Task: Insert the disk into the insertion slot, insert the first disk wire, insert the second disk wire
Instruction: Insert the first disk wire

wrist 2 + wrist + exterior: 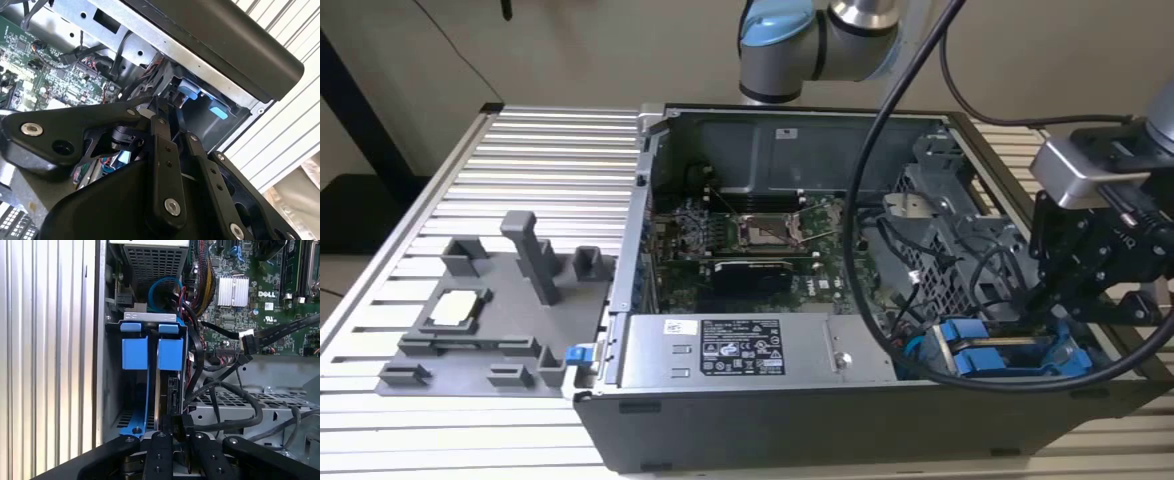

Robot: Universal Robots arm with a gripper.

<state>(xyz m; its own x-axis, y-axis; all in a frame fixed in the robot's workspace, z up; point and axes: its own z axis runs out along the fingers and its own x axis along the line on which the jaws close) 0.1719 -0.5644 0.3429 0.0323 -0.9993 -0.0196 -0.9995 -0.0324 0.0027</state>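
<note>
Hand: my hand point(1047, 312) hangs over the open computer case point(854, 425), at about 4 o'clock from the motherboard point(747, 240) in the exterior view.
Grip: in both wrist views the hand point(179, 430) point(172, 114) has its fingers point(160, 450) drawn nearly together, and they pinch a small black connector point(180, 421).
Disk: the disk point(166, 390) stands edge-on inside the insertion slot point(150, 316). Its blue caddy tab point(171, 354) is at the far end from my fingertips. In the exterior view the disk point(983, 360) shows as blue plastic just under the hand.
Connector and disk: the black connector sits just at the disk's near edge. I cannot tell whether it is seated.
Neighbouring bay: a second blue tab point(135, 352) sits beside the first, with a blue rail point(144, 400) running down from it.
Power supply: the grey box with a white sticker point(734, 350) lies at 6 o'clock from the motherboard, just beside the slot.
Cables: thick black cables point(887, 200) loop from the arm down across the case towards the slot.
Fixture: a grey tray of holders point(480, 320) rests at 9 o'clock from the case.
Counter: the ribbed metal counter point(547, 170) carries both case and tray.
</note>
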